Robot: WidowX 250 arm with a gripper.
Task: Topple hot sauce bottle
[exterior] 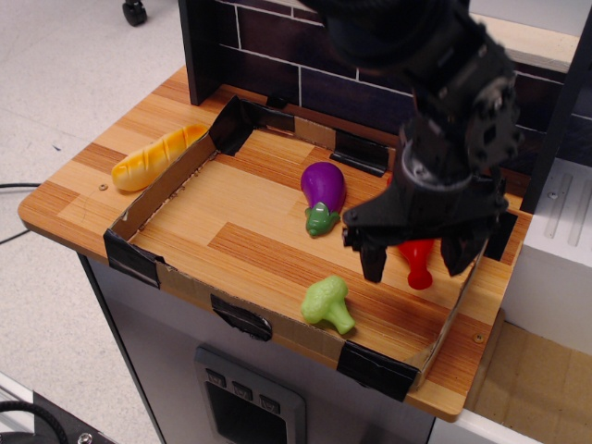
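Note:
The hot sauce bottle [417, 260] is a small glossy red toy in the right part of the cardboard-walled tray [163, 181]. It seems to lie on its side with the narrow neck and cap pointing toward the front edge. Its upper body is hidden by the gripper. My black gripper [416, 257] hangs just above it, open, with one finger [373, 260] to the left of the bottle and the other to the right. The fingers do not hold the bottle.
A purple eggplant toy [322, 191] lies left of the gripper. A green broccoli toy [327, 302] lies near the front wall. A yellow bread toy [157, 156] sits outside the tray at the left. A dark brick wall [277, 65] stands behind.

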